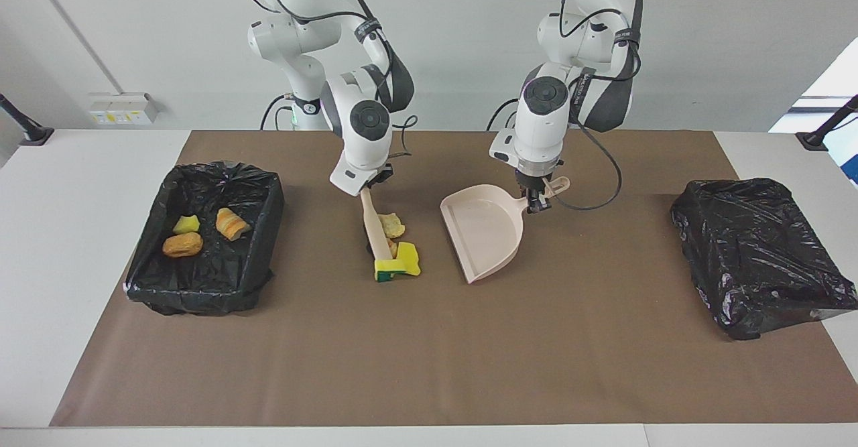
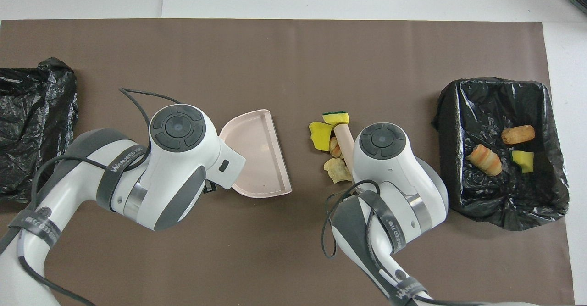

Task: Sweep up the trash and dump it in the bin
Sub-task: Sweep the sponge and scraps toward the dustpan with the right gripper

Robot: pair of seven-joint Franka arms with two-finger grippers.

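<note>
My right gripper [image 1: 365,189] is shut on the beige-handled brush [image 1: 375,232], whose head rests on the table against a small pile of trash [image 1: 406,258]. The pile is yellow foam chunks and tan bread-like lumps [image 1: 391,224]; it also shows in the overhead view [image 2: 319,134]. My left gripper [image 1: 534,202] is shut on the handle of the pale pink dustpan [image 1: 486,232]. The dustpan rests on the table with its open mouth toward the pile, a short gap apart. The bin [image 1: 201,294], lined with a black bag, holds three scraps [image 1: 231,223].
The bin [image 2: 504,215] stands at the right arm's end of the brown mat. A crumpled black bag [image 1: 757,252] lies at the left arm's end, also seen in the overhead view [image 2: 32,113]. White table surrounds the mat.
</note>
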